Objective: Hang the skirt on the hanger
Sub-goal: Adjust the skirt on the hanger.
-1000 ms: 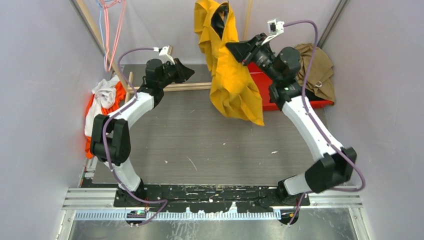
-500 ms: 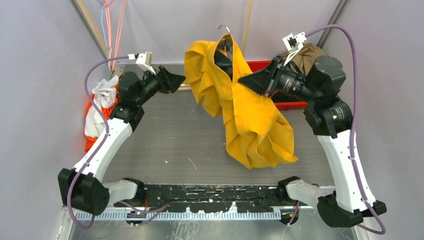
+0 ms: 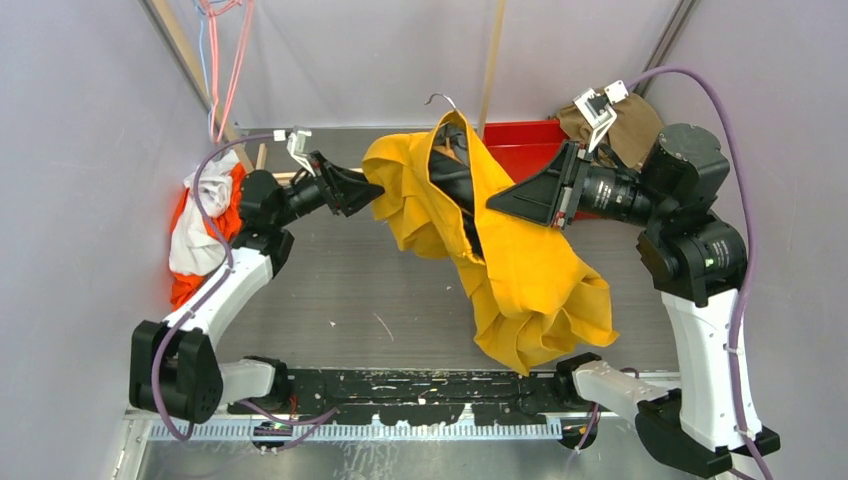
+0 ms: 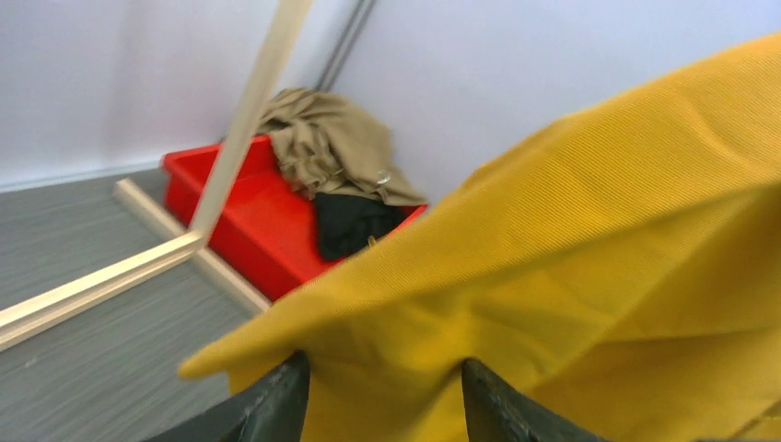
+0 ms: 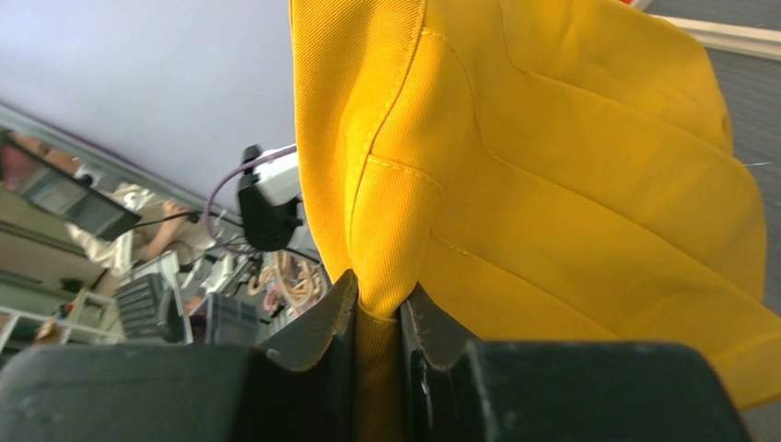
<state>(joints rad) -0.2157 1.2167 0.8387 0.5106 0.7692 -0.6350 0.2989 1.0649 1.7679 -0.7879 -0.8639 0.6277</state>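
A robotics lab cell: plain white walls and aluminium mounting rail.

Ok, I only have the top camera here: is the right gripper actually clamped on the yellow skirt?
Observer: Yes, the right wrist camera shows the right gripper pinching a fold of the skirt between its fingers.
Reviewer: And the left?
Observer: Open; in its wrist camera the left gripper has its fingers spread, the skirt's edge unpinched.
Reviewer: Anything in the bin besides the tan cloth?
Observer: A black cloth, tucked under the tan one.
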